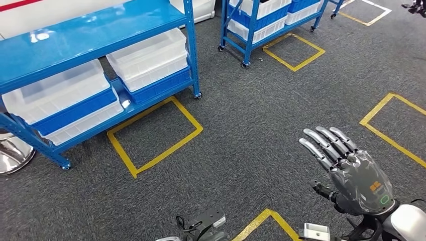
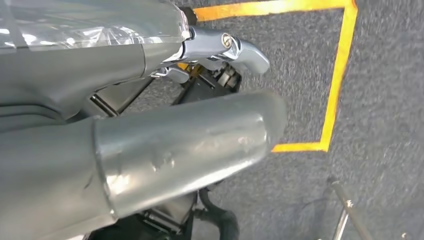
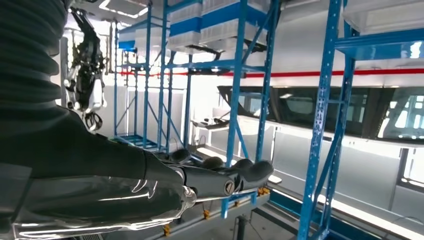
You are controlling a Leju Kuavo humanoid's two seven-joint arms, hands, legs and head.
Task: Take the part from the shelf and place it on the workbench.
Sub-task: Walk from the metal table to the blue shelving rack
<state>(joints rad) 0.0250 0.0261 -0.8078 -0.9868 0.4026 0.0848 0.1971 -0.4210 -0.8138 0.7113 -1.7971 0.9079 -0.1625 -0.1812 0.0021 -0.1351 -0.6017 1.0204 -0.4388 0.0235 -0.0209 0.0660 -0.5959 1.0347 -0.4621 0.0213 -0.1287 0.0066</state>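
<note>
A blue shelf rack (image 1: 90, 30) stands at the upper left of the head view, with translucent white bins (image 1: 150, 55) on blue trays on its lower tier. I cannot make out a part inside them. My right hand (image 1: 351, 165) is raised over the grey carpet at the lower right, well away from the rack, fingers straight and spread, holding nothing. The right wrist view shows the same hand (image 3: 200, 180) stretched out flat. My left hand (image 2: 150, 130) hangs over the floor with thumb and fingers extended and nothing in it.
A second blue rack on castors (image 1: 266, 20) with bins stands at the top centre. Yellow tape squares (image 1: 155, 133) mark the carpet. A round metal base (image 1: 12, 153) sits at the left edge. Tall blue shelving (image 3: 240, 75) and another robot (image 3: 87, 75) appear in the right wrist view.
</note>
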